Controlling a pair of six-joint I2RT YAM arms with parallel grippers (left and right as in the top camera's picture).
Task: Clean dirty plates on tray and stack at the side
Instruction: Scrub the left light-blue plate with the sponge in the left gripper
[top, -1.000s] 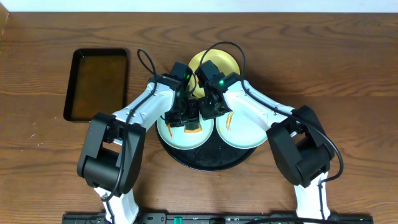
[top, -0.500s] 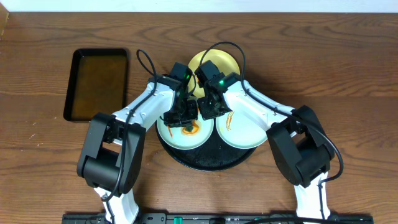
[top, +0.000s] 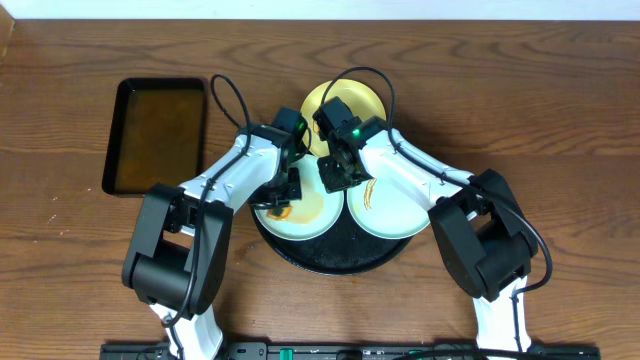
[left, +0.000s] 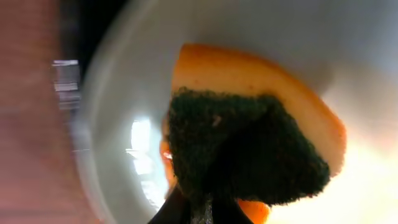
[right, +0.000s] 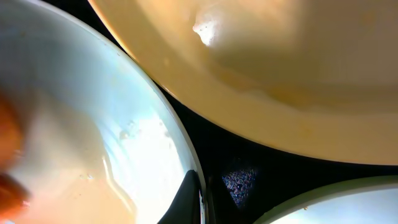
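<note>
A round black tray (top: 335, 258) carries a pale yellow plate (top: 352, 98) at the back and two pale blue-white plates in front. My left gripper (top: 283, 198) is shut on an orange sponge with a green scouring face (left: 249, 155) and presses it on the left plate (top: 315, 215). My right gripper (right: 200, 196) is shut on that plate's (right: 74, 124) inner rim, just above bare tray (right: 249, 155). The right plate (top: 395, 215) shows an orange-brown sauce smear (top: 368, 195). In the right wrist view the yellow plate (right: 280, 62) fills the top.
A small rectangular black tray (top: 158, 135) lies on the wooden table to the left of the arms. Both arms reach in over the round tray from the sides. The table's back edge runs along the top of the overhead view.
My left gripper closed on the sponge and slid it leftwards across the left plate. The right gripper held still on the rim.
</note>
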